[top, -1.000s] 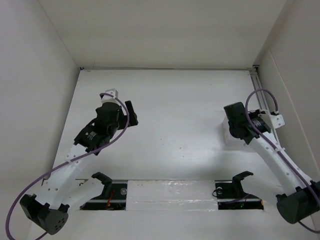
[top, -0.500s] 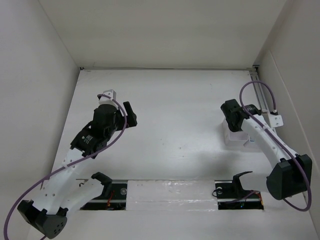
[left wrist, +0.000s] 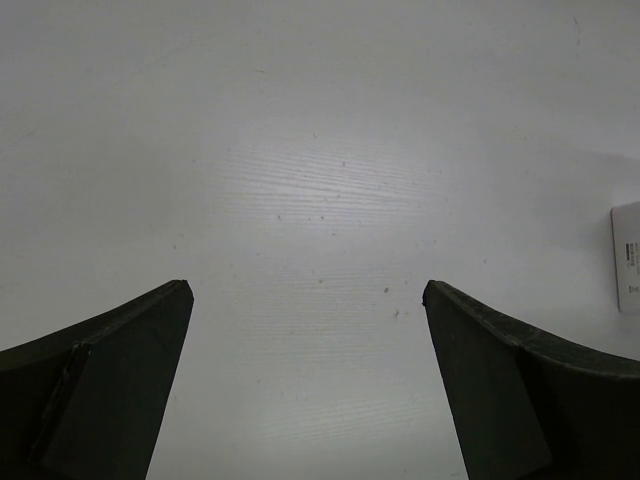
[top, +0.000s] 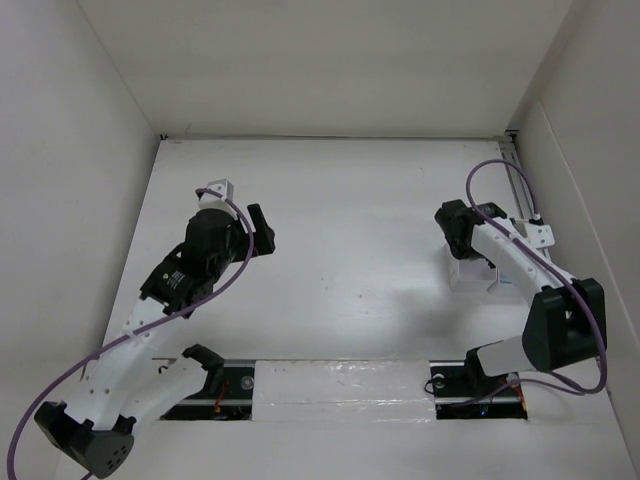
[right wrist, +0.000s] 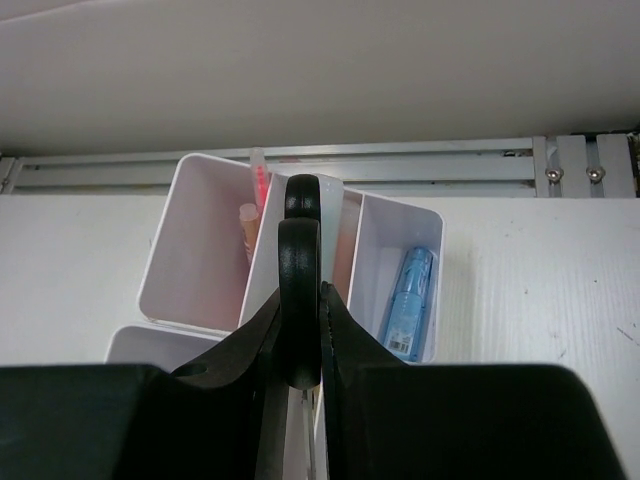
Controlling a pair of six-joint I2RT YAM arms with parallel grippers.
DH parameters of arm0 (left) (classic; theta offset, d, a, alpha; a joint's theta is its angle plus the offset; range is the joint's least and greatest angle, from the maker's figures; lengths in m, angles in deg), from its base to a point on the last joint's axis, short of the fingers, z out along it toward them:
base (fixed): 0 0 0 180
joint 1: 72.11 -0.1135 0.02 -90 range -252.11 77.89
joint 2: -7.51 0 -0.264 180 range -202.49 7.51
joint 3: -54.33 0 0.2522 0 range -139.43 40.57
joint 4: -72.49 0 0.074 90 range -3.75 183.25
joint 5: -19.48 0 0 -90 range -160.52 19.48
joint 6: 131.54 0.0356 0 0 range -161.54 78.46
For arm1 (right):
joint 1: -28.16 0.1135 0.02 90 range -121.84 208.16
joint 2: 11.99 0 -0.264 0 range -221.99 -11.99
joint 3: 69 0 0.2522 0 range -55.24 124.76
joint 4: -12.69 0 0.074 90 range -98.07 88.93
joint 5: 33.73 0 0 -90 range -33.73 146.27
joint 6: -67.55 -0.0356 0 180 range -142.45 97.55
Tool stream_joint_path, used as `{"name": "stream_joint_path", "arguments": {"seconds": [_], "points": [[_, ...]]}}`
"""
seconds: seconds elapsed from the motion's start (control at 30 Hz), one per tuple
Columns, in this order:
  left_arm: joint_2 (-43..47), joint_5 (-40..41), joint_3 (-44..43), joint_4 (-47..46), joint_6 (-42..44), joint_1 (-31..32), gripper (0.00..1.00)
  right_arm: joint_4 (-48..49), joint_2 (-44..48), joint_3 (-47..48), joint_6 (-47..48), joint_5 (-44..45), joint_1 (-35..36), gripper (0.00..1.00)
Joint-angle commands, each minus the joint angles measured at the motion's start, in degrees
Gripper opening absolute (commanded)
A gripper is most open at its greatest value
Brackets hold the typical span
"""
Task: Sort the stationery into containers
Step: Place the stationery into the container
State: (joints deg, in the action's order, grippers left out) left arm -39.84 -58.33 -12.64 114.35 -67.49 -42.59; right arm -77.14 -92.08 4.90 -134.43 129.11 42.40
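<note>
Black-handled scissors (right wrist: 298,240) sit pinched in the right gripper (right wrist: 300,325), its jaws clamped tight on the handles. The two loops stand one behind the other and poke out past the fingertips. The scissors hang above the organiser (right wrist: 190,200), in line with its middle compartment. The gripper hides the blades, so I cannot tell whether they reach inside.

From above, the translucent white organiser stands close to the right edge of the counter (left wrist: 320,150), roughly midway between the near and far edges. In the right wrist view, its left compartment holds thin orange-red pens (right wrist: 252,205) leaning against the wall. Its right compartment holds a blue glue bottle (right wrist: 408,295). One more compartment shows at the lower left, mostly covered by the gripper, contents unseen.

Over bare counter in the left half, nearer the left edge, hovers the left gripper (left wrist: 305,290). Its jaws are spread wide with nothing between them. At the right border of its wrist view lies a white labelled piece (left wrist: 627,255), cut off and too partial to identify
</note>
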Motion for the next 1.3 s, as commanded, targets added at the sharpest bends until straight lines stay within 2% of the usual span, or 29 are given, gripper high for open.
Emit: {"name": "stream_joint_path", "arguments": {"seconds": [0.0, 0.7, 0.83, 1.03, 1.07, 1.27], "points": [[1.4, -0.7, 0.2, -1.9, 0.6, -0.1, 1.0, -2.9, -0.3, 0.0, -2.5, 1.8, -0.3, 0.0], [2.4, -1.2, 0.2, -1.9, 1.2, -0.1, 1.0, -2.9, -4.3, 0.6, -1.5, 1.3, 3.6, 0.0], [2.4, -1.7, 0.2, -1.9, 1.2, -0.1, 1.0, -2.9, -4.3, 0.6, -1.5, 0.7, 4.7, 0.04], [2.4, -1.7, 0.2, -1.9, 1.2, -0.1, 1.0, -2.9, -5.0, 1.1, -1.5, 0.2, 6.5, 0.04], [2.4, -1.7, 0.2, -1.9, 1.2, -0.1, 1.0, -2.9, -5.0, 1.1, -1.0, 0.2, 6.5, 0.08], [2.4, -1.7, 0.2, -1.9, 1.2, -0.1, 1.0, -2.9, -6.6, 1.6, -1.0, -0.3, 7.1, 0.09]]}}
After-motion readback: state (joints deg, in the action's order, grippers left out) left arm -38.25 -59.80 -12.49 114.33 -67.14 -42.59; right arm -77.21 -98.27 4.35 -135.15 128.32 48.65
